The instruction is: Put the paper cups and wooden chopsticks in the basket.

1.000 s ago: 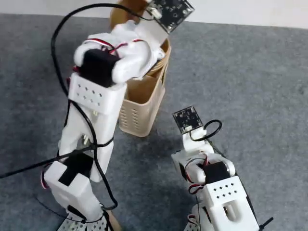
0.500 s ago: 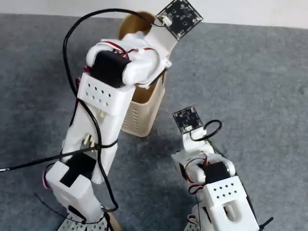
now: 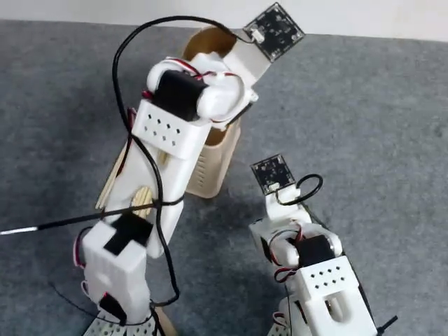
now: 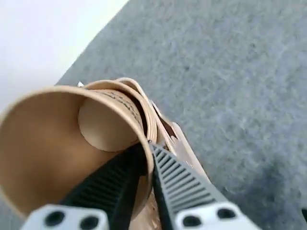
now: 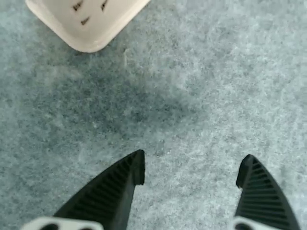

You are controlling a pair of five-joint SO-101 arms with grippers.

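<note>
**Paper cup held over the basket mouth; chopsticks not yet collected**

*High view.* The left arm stretches forward over the tall beige perforated plastic basket [image 3: 210,171], which stands on the grey felt-like surface [image 3: 364,105]. A brown paper cup [image 3: 208,43] shows at the far end of the basket, just beyond the arm's wrist, with its open mouth turned up toward the camera. A bundle of pale wooden chopsticks [image 3: 115,175] lies on the surface beside and partly under the left arm. Its long axis runs diagonally from near that arm's base toward the basket. The left arm is plainly the nearer of the two to the chopsticks. The right arm sits folded, well apart from them.

*Left wrist view.* The left tool [image 4: 146,149] is clamped on the cup [image 4: 43,158], with one finger inside the rim and one outside. The curved rim of a second cup [image 4: 136,93] sits just behind it. A pale edge, apparently the basket's rim [image 4: 184,148], lies below the tool, so a release here would likely drop the cup inside.

*Right wrist view.* The right tool [image 5: 193,160] is spread wide and grips nothing. It hangs above bare surface, with a rounded corner of the basket [image 5: 91,28] ahead of it.
</note>
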